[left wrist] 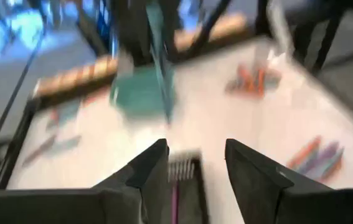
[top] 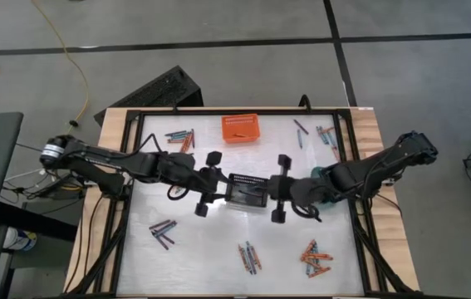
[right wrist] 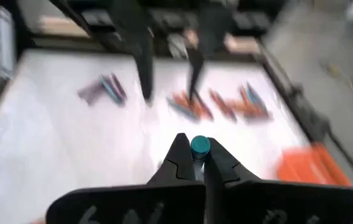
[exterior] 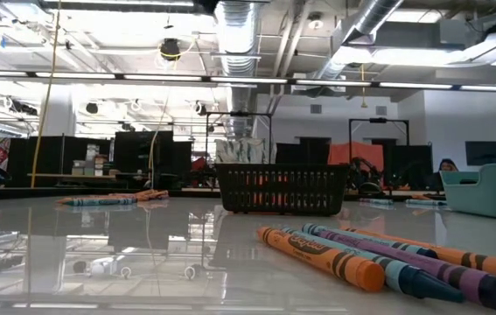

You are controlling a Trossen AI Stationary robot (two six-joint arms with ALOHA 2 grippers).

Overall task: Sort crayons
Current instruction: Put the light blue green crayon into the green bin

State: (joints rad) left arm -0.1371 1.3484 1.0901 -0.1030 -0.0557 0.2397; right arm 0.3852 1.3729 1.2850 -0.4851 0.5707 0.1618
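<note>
Centrally, black basket (top: 244, 193) with purple crayon (left wrist: 175, 202); left tool (left wrist: 195, 169) spread, right tool (right wrist: 194, 163) pinching teal crayon (right wrist: 200, 146).

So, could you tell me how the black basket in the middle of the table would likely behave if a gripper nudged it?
The black basket has open mesh walls, so it is probably light and may slide easily on the glossy table. It sits low and wide, so tipping seems unlikely. The left gripper stands open above it, so a stray contact could shift it.
</note>
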